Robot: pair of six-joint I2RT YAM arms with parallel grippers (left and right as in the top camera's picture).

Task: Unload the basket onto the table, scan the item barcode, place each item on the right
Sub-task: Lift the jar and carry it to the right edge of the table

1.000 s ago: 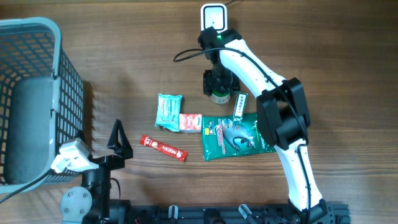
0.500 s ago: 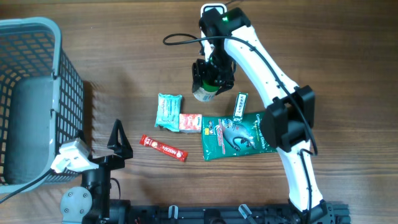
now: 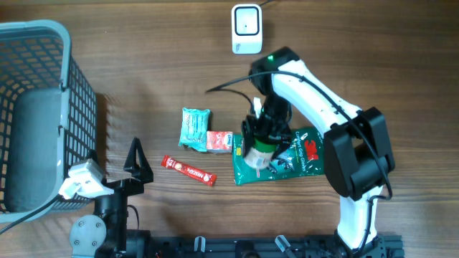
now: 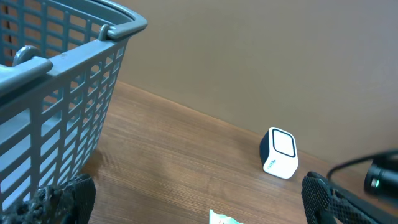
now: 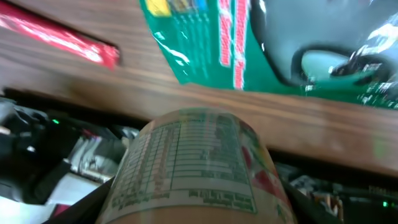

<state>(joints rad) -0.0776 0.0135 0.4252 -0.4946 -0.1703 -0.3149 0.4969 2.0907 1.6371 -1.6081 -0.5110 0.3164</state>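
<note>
Right claw [image 3: 259,141] gripping can [image 5: 193,165] over green bag [image 3: 283,166], scanner [image 3: 246,27] well beyond bag, left claw [image 3: 138,163] wide open far left of bag.

We've got a white-shelled right arm [image 3: 315,92] with black joints, a green LED [image 3: 271,58], a black cable [image 3: 228,84] and a black left gripper [image 3: 138,162].

Matt wood-grain table [image 3: 129,86], plastic basket [image 3: 29,27] (smooth, grey), glossy paper-labelled jar [image 5: 186,162], shiny green pouch [image 3: 295,162].
</note>
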